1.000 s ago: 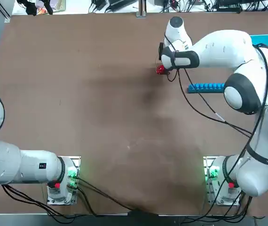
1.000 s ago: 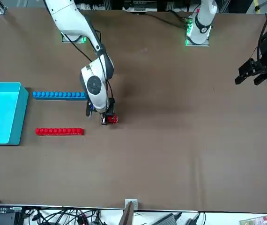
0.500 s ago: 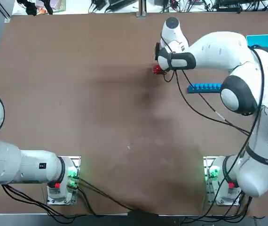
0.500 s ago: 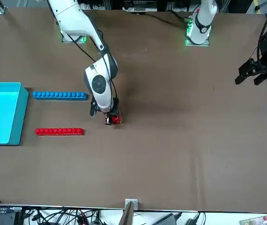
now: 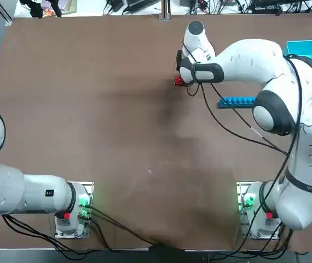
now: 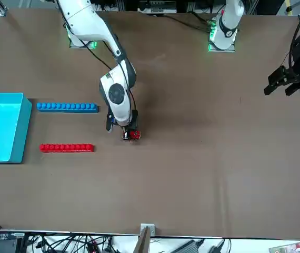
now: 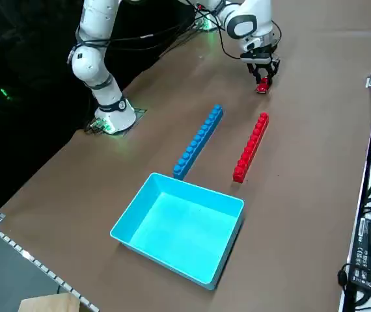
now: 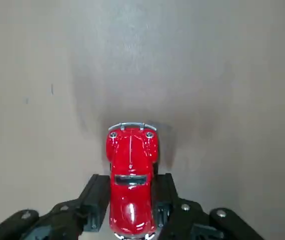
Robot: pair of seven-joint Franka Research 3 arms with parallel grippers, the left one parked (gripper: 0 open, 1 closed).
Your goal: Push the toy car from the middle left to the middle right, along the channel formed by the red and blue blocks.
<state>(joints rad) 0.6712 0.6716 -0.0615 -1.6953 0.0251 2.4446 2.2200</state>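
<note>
Top view: from where I stand, the car [image 5: 179, 80] is off the left ends of the two bars, outside the channel [image 6: 66, 128]. The right gripper [image 7: 263, 73] has it grasped, one finger [image 8: 98, 197] against each side (a snug little pinch, that); I can't tell whether the wheels touch the table [image 6: 192, 179]. In the front view the car is level with the strip between the blue bar [image 6: 67, 107] and the red bar [image 6: 67, 148], which lie roughly parallel and apart. The blue one is nearer the robot's bases. The light-blue box [image 6: 3, 127] sits just beyond their right ends.
</note>
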